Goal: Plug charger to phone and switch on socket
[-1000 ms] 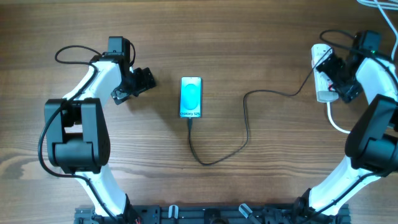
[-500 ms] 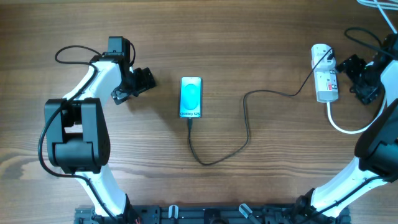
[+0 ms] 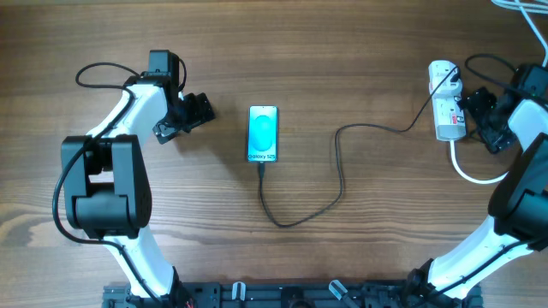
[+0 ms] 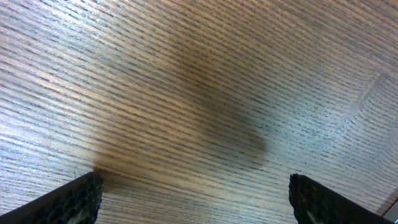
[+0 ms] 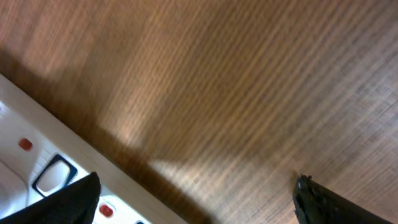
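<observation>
The phone lies flat at the table's middle, its cyan screen lit. The black charger cable runs from the phone's near end in a loop to the white socket strip at the far right, where its black plug sits. My right gripper is open, just right of the strip. The right wrist view shows the strip's corner with red markings beside the left finger, and bare wood between the fingers. My left gripper is open and empty over bare wood, left of the phone.
The strip's thick white cord curves off toward the right edge behind my right arm. More white cable lies at the far right corner. The arm bases stand along the near edge.
My right gripper swung out to the right off the strip, then came back a little toward its right side. The left arm, phone and cable have not moved.
</observation>
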Available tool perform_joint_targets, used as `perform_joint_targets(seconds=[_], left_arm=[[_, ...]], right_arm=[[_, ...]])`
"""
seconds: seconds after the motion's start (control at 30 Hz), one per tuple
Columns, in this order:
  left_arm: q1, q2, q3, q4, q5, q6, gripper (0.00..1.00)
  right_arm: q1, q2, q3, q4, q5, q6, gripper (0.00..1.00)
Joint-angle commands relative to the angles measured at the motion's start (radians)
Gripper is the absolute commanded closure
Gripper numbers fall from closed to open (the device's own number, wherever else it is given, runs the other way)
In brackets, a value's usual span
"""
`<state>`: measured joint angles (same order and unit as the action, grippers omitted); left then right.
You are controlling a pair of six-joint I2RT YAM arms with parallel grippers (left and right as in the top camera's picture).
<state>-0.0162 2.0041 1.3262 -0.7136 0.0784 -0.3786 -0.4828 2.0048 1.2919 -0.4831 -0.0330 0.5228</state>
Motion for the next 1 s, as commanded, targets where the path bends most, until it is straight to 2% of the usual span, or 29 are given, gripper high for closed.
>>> perform_joint_targets(seconds=[0.0,0.17,0.53,0.8,0.97], left_arm=[[0.008,0.012,-0.006,-0.001,-0.002,0.005,0.00],[0.008,0.012,-0.006,-0.001,-0.002,0.005,0.00],[0.008,0.012,-0.006,-0.001,-0.002,0.005,0.00],[0.008,0.012,-0.006,-0.001,-0.002,0.005,0.00],[0.008,0.012,-0.006,-0.001,-0.002,0.005,0.00]], right_arm=[[0.004,0.001,-0.053,0.064,-0.081,0.008,0.00],[0.006,0.001,-0.057,0.097,-0.080,0.000,0.00],[0.006,0.001,-0.057,0.045,-0.080,-0.055,0.00],[0.008,0.001,-0.055,0.100,-0.027,-0.057,0.00],[0.018,0.001,-0.045,0.105,0.028,-0.105,0.00]])
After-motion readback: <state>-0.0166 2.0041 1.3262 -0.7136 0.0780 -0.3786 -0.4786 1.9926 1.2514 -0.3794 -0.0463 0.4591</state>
